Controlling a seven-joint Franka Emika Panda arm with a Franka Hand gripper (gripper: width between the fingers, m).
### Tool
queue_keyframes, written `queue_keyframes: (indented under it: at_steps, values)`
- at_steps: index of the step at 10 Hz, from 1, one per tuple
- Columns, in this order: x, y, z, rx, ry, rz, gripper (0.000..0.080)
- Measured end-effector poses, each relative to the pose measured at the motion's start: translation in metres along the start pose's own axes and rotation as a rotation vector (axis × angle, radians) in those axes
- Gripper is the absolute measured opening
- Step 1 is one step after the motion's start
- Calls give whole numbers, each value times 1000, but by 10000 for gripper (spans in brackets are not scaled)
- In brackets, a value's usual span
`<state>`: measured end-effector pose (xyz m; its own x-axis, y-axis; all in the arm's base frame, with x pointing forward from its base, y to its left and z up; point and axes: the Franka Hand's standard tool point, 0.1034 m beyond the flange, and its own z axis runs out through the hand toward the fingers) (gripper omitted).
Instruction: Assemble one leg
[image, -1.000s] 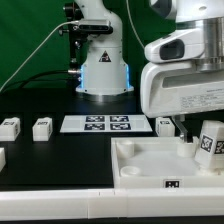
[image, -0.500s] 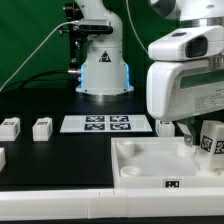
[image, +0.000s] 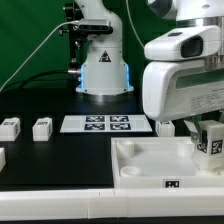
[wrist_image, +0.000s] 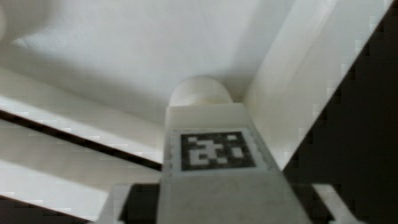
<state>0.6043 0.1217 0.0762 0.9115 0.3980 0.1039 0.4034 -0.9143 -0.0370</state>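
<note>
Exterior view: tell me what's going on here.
The robot arm's claw holds one white leg upright over the white tabletop, at the exterior view's right. Whether the leg touches a corner socket cannot be told. Other legs lie loose on the black table to the exterior view's left of the marker board.

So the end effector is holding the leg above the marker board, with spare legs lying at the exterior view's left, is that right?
Not quite: the exterior view shows the end effector holding the leg above the tabletop, not the marker board. The spare legs are as you say.
</note>
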Motion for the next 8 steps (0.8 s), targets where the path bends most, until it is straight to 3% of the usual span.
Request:
queue_keyframes:
  at_steps: [4, 8]
  values:
    - [0, 0, 0, 1, 1, 43, 291]
    - [0, 2, 0, 15, 7, 502, 293]
